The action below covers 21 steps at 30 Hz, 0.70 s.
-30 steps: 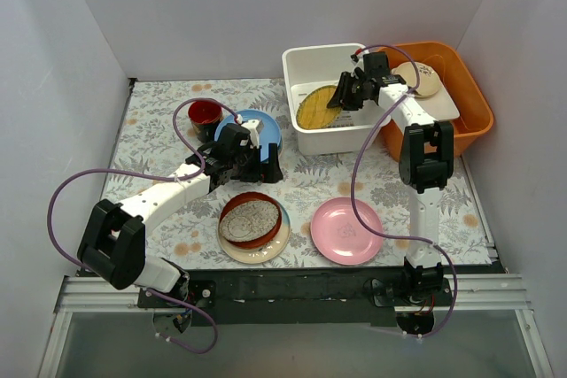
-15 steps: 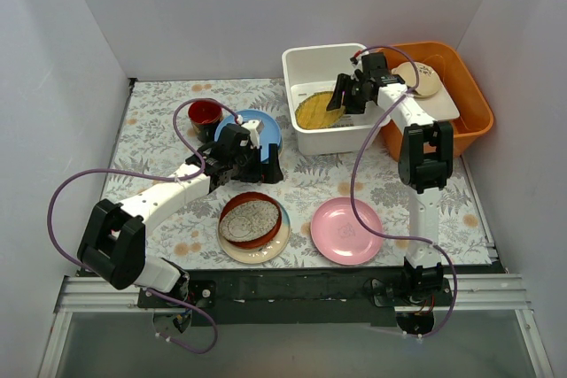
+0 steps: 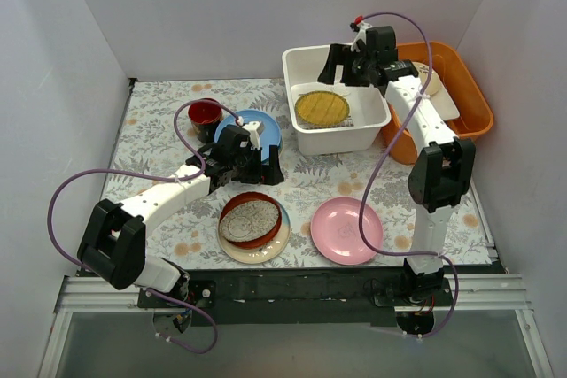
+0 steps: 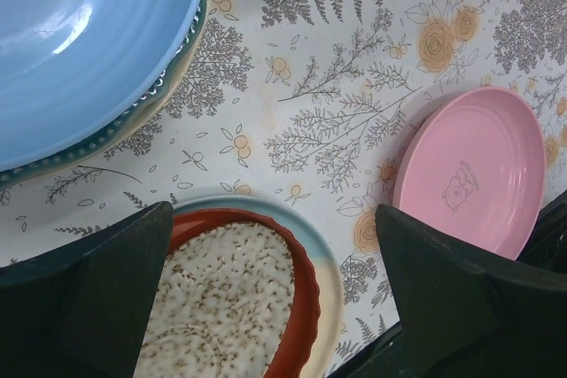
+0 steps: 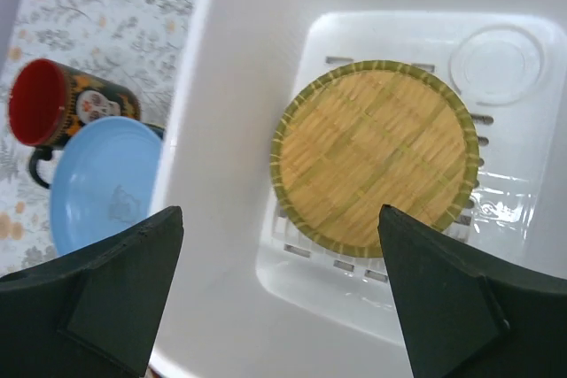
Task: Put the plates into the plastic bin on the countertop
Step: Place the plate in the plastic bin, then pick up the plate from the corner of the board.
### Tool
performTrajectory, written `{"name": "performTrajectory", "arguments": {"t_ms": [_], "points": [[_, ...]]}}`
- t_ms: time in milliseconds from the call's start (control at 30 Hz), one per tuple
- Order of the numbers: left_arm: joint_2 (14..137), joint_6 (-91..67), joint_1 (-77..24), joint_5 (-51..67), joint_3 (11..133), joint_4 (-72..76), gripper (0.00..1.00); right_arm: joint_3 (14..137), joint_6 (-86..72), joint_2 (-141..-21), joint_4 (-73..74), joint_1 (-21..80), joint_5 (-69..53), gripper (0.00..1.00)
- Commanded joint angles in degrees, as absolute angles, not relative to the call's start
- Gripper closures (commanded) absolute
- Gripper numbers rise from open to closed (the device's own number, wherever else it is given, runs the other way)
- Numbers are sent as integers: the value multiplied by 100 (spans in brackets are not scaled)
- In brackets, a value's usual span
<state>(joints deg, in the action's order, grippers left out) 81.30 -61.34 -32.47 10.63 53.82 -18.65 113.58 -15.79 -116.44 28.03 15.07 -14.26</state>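
From above, the right pincer (image 3: 341,66) hangs over the far side of the bin (image 3: 289,86), its jaws apart and holding nothing. The woven plate (image 3: 322,108) lies flat on the bin's floor. The orange tub (image 3: 468,86) stands just right of the bin. The left pincer (image 3: 266,164) sits low over the counter (image 3: 159,130), just near of the blue plate (image 3: 257,121), jaws spread and empty. A cup (image 3: 205,113) stands beside that plate on its left. Nearer, the speckled dish (image 3: 251,220) rests in a red-brown plate, with the pink plate (image 3: 347,230) to its right. From the left wrist, the wide-set fingers (image 4: 84,303) frame the speckled dish. The blue plate tops a stack with a teal plate (image 4: 133,123) under it. The pink plate lies apart, on the patterned counter. From the right wrist, both fingers (image 5: 106,294) stand well apart above the bin. The woven plate, green at the rim, rests on the slotted floor, touching neither finger. Left of the bin's wall, the cup and the blue plate show.
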Motion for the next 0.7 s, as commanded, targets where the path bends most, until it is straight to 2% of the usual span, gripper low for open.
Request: {"name": "performTrajectory", "arguments": {"t_ms": [0, 200, 667], "points": [[7884, -6091, -3226, 1257, 5309, -1731, 2, 11426, -1512, -10935, 2190, 1582, -1818, 2], [7910, -6073, -3226, 1327, 5291, -1705, 2, 10619, -1670, -10153, 1706, 1626, -1986, 2], [7910, -6047, -3226, 1476, 5282, -1670, 2, 9792, -1617, -9519, 1801, 1626, -2083, 3]]}}
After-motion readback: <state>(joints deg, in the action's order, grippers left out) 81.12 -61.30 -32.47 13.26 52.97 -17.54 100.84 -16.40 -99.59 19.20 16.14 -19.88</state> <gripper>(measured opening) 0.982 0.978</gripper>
